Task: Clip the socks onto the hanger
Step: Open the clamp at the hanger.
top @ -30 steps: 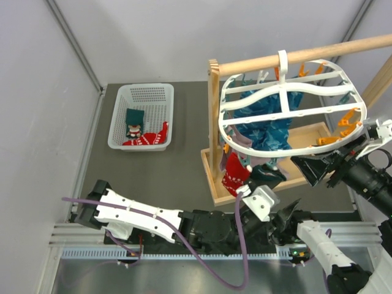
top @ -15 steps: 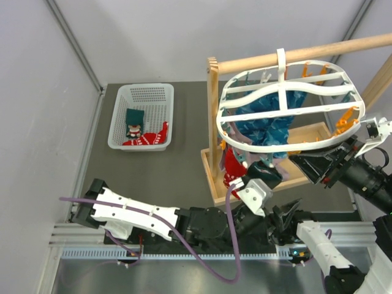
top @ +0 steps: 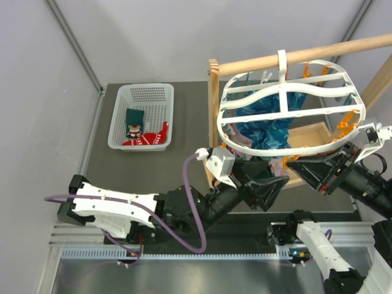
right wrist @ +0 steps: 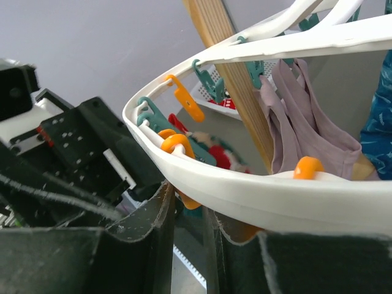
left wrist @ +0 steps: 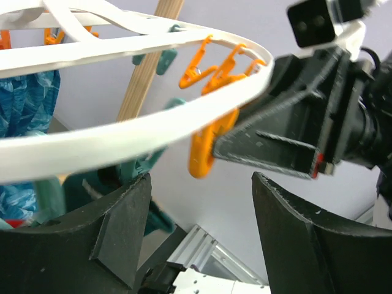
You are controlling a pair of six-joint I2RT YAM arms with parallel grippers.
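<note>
Left gripper (top: 264, 191): released, jaws spread wide, nothing between them. It sits right of centre in the top view, tucked under the near rim of the hanger (top: 282, 98).

Right gripper (top: 317, 173): at the lower right of the rim, jaws drawn close on either side of an orange clip (left wrist: 205, 144). I cannot tell whether they actually pinch it or only flank it.

Loose socks are in the white basket (top: 147, 95), upper left of the top view and well apart from both tools. The red sock (top: 147, 138) lies along the basket's near wall, long axis running left to right. The green sock (top: 133, 119) lies beside it, running more up and down the frame. From my left gripper they lie to the left and further up the frame. My left arm is clearly the nearer. I judge the fetch falls to it, while the right minds the clip.

Hard to make out:
- My left arm covers the space under the hanger's near rim in the top view.
- In the right wrist view a red scrap (right wrist: 220, 154) shows behind the teal clips. It may be a sock already hung, but I cannot say.
- The teal-blue cloth (top: 269, 125) hides the hanger's far clips.
</note>
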